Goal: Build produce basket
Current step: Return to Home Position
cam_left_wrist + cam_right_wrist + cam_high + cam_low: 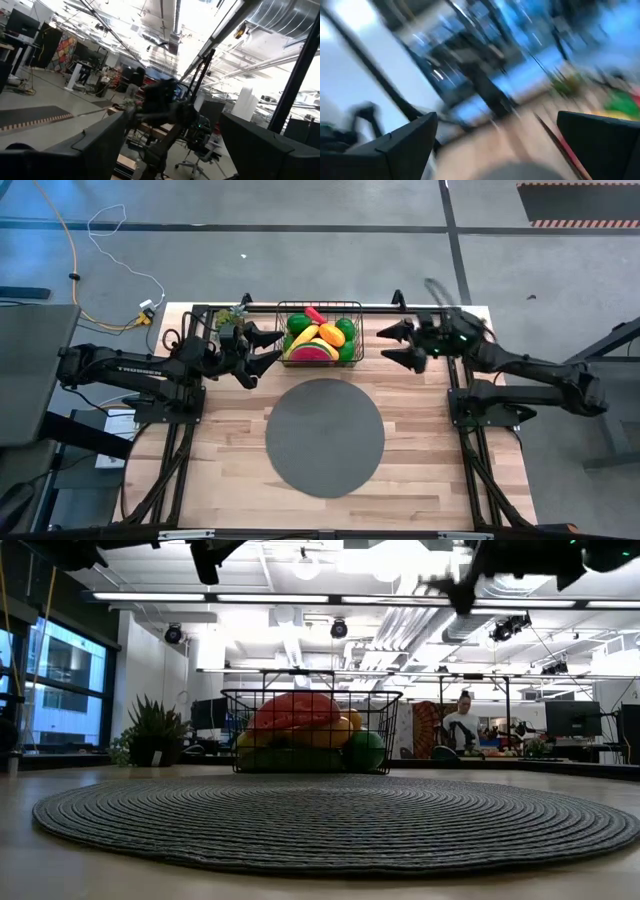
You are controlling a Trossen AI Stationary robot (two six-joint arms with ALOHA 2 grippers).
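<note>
I am holding my left fingers (265, 335) and right fingers (398, 330) spread, empty, either side of the wire basket (320, 303), where toy produce (320, 340) is lying piled, probably light, hard, slick, best pinched mid-body.

The tabletop (420, 470) is pale wood planking. A round grey mat (325, 437) lies flat at its middle, with bare wood all around it. Beyond the mat, at the middle of the far edge, stands the black wire basket (320, 304), apart from the mat and filled with produce (318, 340). Dark arm mounts (165, 408) sit along the left and right sides, clear of the mat.
</note>
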